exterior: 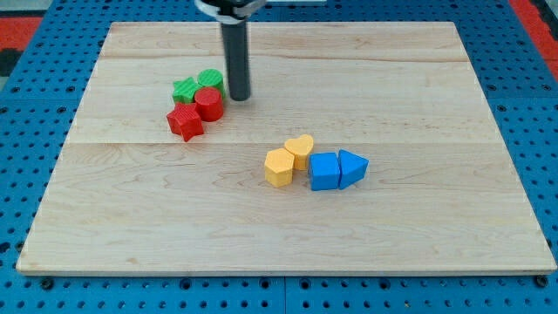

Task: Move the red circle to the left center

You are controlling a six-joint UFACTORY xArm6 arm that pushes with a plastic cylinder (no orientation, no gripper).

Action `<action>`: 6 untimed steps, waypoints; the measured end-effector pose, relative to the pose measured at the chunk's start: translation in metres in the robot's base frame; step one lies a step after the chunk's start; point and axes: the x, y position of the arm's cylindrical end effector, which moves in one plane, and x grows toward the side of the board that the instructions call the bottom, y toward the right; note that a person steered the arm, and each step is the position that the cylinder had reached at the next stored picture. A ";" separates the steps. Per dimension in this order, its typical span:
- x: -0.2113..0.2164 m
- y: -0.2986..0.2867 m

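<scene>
The red circle (208, 104) stands on the wooden board (288, 227), left of centre and toward the view's top. It touches a red star (185, 122) at its lower left, a green star (185, 90) at its upper left and a green round block (211, 80) just above it. My tip (238, 97) is the end of a dark rod, just to the right of the red circle and the green round block, very close to them.
A yellow heart (300, 149) and a yellow hexagon-like block (279, 167) sit near the board's centre. A blue cube (323, 171) and a blue triangle (352, 167) lie right beside them. Blue pegboard (26, 174) surrounds the board.
</scene>
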 end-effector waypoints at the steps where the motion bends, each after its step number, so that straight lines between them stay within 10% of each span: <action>1: 0.021 -0.034; 6: 0.056 -0.112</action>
